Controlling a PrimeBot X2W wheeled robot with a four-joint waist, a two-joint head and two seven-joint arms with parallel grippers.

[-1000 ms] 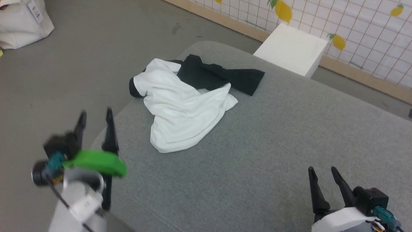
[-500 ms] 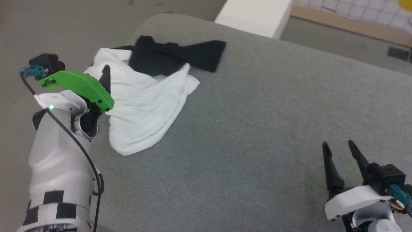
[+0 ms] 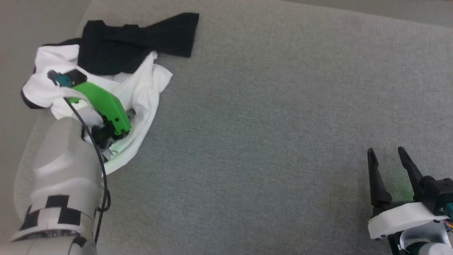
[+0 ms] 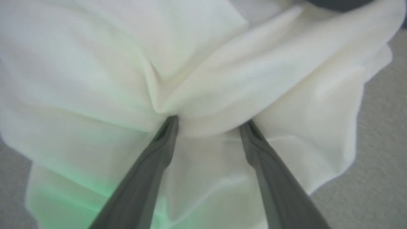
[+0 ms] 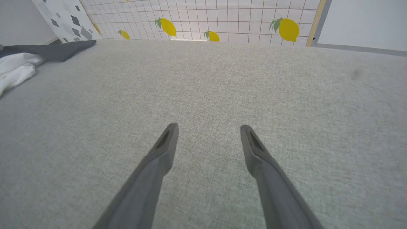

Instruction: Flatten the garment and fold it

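Note:
The garment (image 3: 150,79) lies crumpled at the far left of the grey surface. Its white body is bunched up, and a black sleeve (image 3: 141,35) is spread out behind it. My left arm reaches down onto the white cloth, and its green wrist mount (image 3: 106,104) covers the fingers in the head view. In the left wrist view my left gripper (image 4: 210,122) is open, with both tips pressed against a raised fold of the garment (image 4: 222,73). My right gripper (image 3: 387,154) stands open at the lower right, over bare surface and far from the garment (image 5: 14,68).
The grey fabric surface (image 3: 265,124) stretches wide between the two arms. Its rounded left edge runs just beside the garment, with floor (image 3: 14,28) beyond it. A lemon-print grid wall (image 5: 222,19) stands past the far edge.
The head camera has tilted down and shifted. My left arm came from beyond the surface's left edge onto the garment, and its fingers now press into the white cloth. The right gripper stays open.

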